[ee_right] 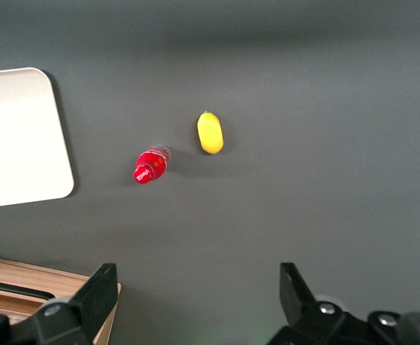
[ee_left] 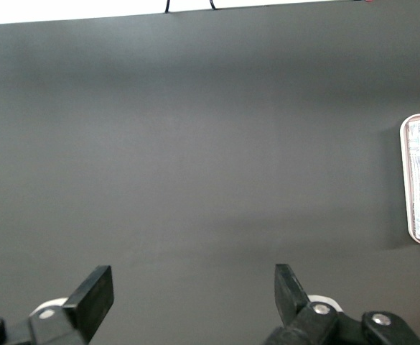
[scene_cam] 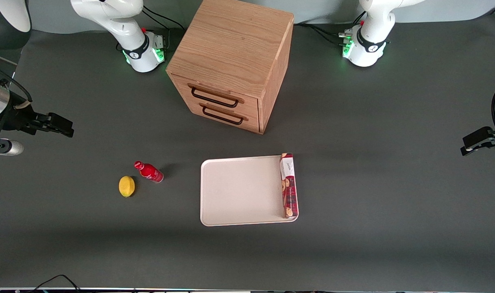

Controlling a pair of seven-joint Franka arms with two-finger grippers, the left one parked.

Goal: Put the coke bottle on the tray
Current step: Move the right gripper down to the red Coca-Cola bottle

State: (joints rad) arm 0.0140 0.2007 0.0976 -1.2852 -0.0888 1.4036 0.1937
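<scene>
1. At the working arm's end of the dark grey desk, the gripper (scene_cam: 62, 127) hung above the surface with its fingers spread wide and holding nothing. It was well apart from every object.
2. A yellow lemon (scene_cam: 127, 186) lay on the desk, nearer the front edge than the gripper.
3. Just beside the lemon stood the coke bottle (scene_cam: 148, 171), small and all red with a red cap. It appeared upright in the wrist camera's view, resting on the bare desk and clearly apart from the tray.
4. A wooden drawer cabinet (scene_cam: 231, 65) with two dark handles sat near the edge of the desk where the arm bases stood, around the middle of that edge.
5. In front of the cabinet, near the middle of the desk, lay the cream-white tray (scene_cam: 239, 191). Most of its surface was bare.
6. A long red biscuit box (scene_cam: 288, 185) lay along the tray's rim on the side toward the parked arm's end.
7. The task appeared not yet begun: the bottle was ungrasped. Reaching, gripping, carrying and setting it on the tray all remained.
</scene>
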